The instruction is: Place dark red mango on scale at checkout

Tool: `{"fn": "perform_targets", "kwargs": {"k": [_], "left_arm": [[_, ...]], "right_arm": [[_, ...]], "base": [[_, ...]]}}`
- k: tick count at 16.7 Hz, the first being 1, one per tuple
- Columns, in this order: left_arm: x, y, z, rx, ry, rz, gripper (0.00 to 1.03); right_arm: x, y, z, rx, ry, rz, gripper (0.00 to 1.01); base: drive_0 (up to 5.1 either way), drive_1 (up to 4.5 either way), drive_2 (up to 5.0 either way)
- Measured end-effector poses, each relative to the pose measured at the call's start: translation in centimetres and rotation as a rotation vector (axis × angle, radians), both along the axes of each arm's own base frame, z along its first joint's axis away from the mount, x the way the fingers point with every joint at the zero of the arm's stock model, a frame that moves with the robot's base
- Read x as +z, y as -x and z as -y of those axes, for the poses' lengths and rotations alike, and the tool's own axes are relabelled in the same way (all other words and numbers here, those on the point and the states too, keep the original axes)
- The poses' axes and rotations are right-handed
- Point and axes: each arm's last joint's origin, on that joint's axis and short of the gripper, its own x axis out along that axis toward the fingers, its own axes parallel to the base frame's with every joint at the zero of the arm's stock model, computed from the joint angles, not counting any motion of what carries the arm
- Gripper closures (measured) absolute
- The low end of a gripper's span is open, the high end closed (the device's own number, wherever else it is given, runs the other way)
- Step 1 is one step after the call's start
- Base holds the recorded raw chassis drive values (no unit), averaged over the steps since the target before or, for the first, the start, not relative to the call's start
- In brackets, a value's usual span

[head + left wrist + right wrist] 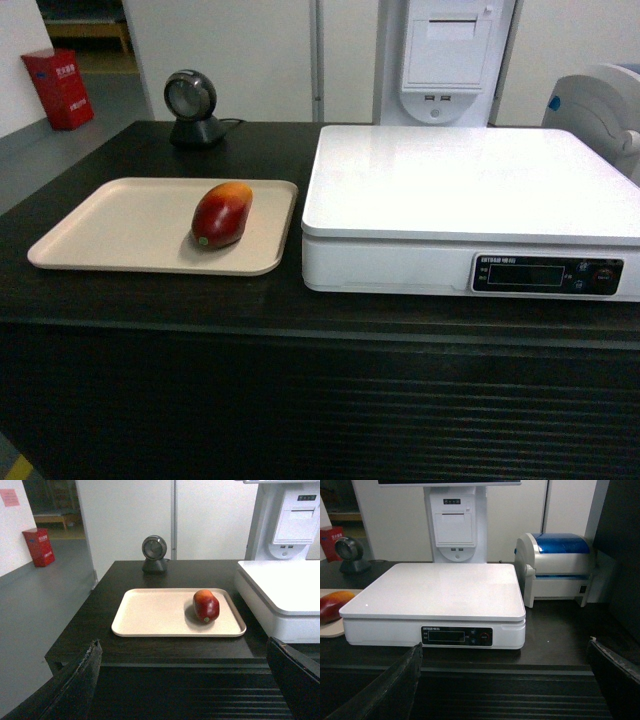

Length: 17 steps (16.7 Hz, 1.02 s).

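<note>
The dark red mango (222, 213) lies on a beige tray (110, 235) at the left of the dark checkout counter (150, 300). Right of the tray stands the white scale (470, 185), its platform bare. Neither gripper shows in the head view. In the left wrist view my left gripper (182, 641) is open in front of the counter's slatted face, well short of the mango (206, 605) and the tray (155, 612). My right gripper (505, 645) is also open, in front of the scale (437, 587). The mango (332, 605) shows at that view's left edge.
A round black barcode scanner (193, 108) stands behind the tray. A white and blue label printer (555, 567) sits right of the scale, with a white receipt printer stand (452, 525) behind it. A red box (58, 88) is on the floor far left.
</note>
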Motion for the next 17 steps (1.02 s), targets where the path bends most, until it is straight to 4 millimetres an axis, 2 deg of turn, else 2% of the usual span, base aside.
{"fn": "perform_targets", "kwargs": {"k": [16,17], "left_arm": [[0.00,0.00,0.00,0.000,0.000,0.000,0.05],[-0.14,-0.01,0.03,0.062,0.008,-0.046,0.05]], "right_arm": [[0.00,0.00,0.00,0.000,0.000,0.000,0.03],[0.00,0.00,0.00,0.000,0.000,0.000,0.03]], "base": [[0.0,0.00,0.0],[0.0,0.00,0.0]]}}
